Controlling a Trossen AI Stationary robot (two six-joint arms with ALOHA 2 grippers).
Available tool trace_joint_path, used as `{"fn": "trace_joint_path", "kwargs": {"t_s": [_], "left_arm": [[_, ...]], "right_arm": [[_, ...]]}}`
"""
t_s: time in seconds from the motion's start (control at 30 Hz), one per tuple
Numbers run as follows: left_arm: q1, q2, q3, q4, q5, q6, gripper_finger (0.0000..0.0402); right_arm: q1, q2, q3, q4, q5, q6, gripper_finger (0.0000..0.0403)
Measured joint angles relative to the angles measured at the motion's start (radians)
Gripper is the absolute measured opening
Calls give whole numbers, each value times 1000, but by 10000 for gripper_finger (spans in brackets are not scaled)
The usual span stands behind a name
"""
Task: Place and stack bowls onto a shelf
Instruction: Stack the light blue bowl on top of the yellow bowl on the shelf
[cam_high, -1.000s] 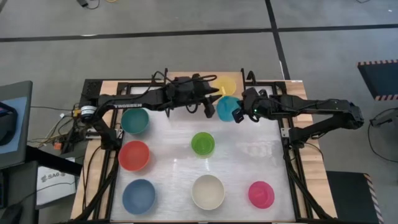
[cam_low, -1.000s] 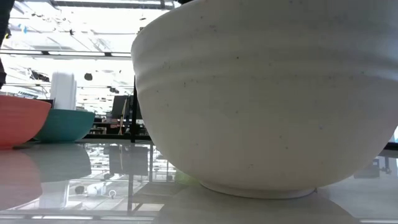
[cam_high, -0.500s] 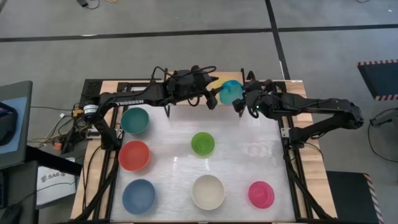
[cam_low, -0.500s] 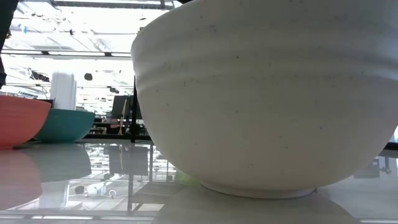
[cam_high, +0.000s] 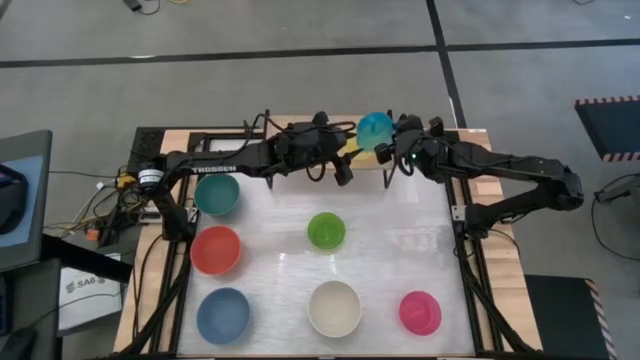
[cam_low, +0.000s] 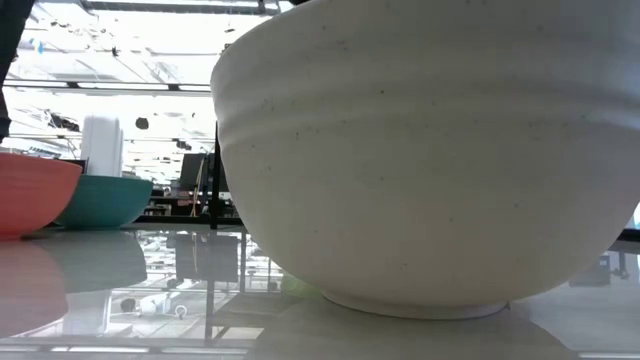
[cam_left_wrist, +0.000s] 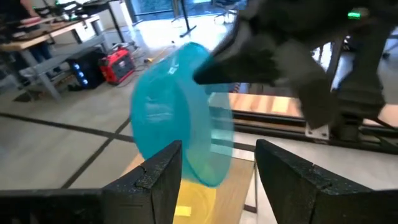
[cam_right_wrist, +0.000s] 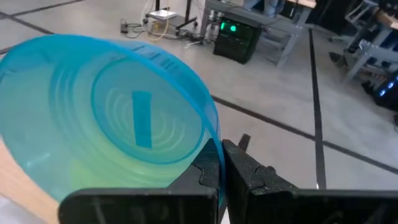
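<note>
My right gripper (cam_high: 388, 150) is shut on the cyan bowl (cam_high: 375, 128) and holds it tilted over the yellow bowl (cam_high: 358, 143), which sits on the shelf's wood top (cam_left_wrist: 239, 190) at the table's far edge. Both arms hide most of the shelf in the high view. My left gripper (cam_high: 345, 172) hovers open just left of the cyan bowl (cam_left_wrist: 180, 118) and touches nothing. On the white table stand the teal (cam_high: 216, 193), red (cam_high: 215, 249), blue (cam_high: 223, 315), green (cam_high: 326, 231), cream (cam_high: 334, 308) and pink (cam_high: 420, 312) bowls. My right gripper pinches the cyan bowl's rim (cam_right_wrist: 208, 146), one finger (cam_right_wrist: 249, 180) outside the wall and the other inside. The fingers come from the table's right side. The bowl is lifted clear and tipped onto its side, its opening facing the right gripper.
The cream bowl (cam_low: 420, 150) fills most of the low view, with the red bowl (cam_low: 35, 190) and the teal bowl (cam_low: 105, 200) to its left. Black frame rails (cam_high: 470, 250) run along the table's sides. Cables (cam_high: 110, 205) hang off the left edge.
My right gripper has carried the cyan bowl from above the white table toward the far edge, and it now hangs over the yellow bowl. The bowl has tipped further onto its side. My left gripper has barely moved.
</note>
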Motion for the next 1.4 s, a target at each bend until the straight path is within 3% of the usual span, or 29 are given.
{"fn": "trace_joint_path", "kwargs": {"t_s": [0.1, 0.23, 0.4, 0.6, 0.73, 0.97, 1.4], "left_arm": [[1, 0, 0, 2, -11, 1, 190], [4, 0, 0, 18, -114, 5, 190], [24, 0, 0, 45, -40, 42, 190], [25, 0, 0, 48, -57, 79, 183], [28, 0, 0, 50, -100, 82, 144], [37, -2, 0, 53, -125, 70, 18], [87, -2, 0, 45, -105, -31, 0]], "right_arm": [[-9, 2, 0, -4, -15, 18, 27], [1, 2, 0, -4, -26, 13, 27], [34, 6, 0, 26, -33, -32, 27], [32, 6, 0, 66, -32, -54, 27], [24, 6, -1, 88, -48, -92, 28], [23, 6, -2, 111, -91, -147, 36], [10, 5, -2, 139, -168, -159, 87]]}}
